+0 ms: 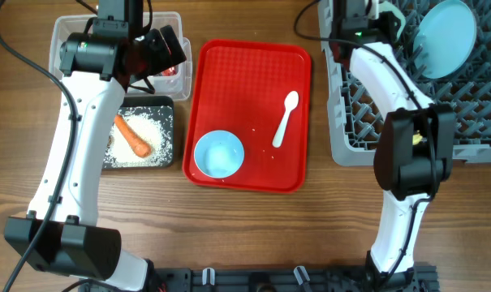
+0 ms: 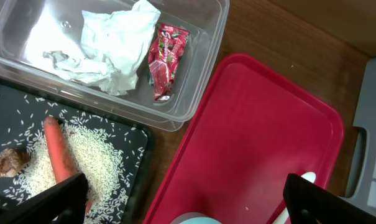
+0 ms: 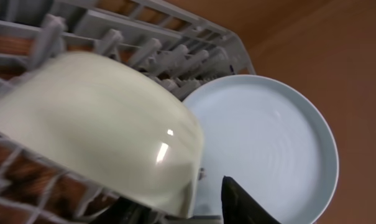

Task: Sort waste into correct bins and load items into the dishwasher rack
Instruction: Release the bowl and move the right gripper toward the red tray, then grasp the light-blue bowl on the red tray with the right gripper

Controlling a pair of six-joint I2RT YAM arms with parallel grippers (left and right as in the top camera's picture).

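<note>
Now, overhead: pale blue bowl (image 1: 219,154) and white spoon (image 1: 284,119) lie on the red tray (image 1: 253,57); carrot (image 1: 133,136) on rice (image 1: 154,128) in the black tub (image 1: 168,104) | left wrist: my left gripper (image 2: 184,198) spread wide, empty; tissue (image 2: 110,46) and red wrapper (image 2: 166,59) in the clear tub (image 2: 203,37) | right wrist: mint bowl (image 3: 94,130) tilted in the rack (image 3: 144,37) beside the plate (image 3: 268,143); my right gripper (image 3: 194,208) at its rim, grip unclear.
</note>
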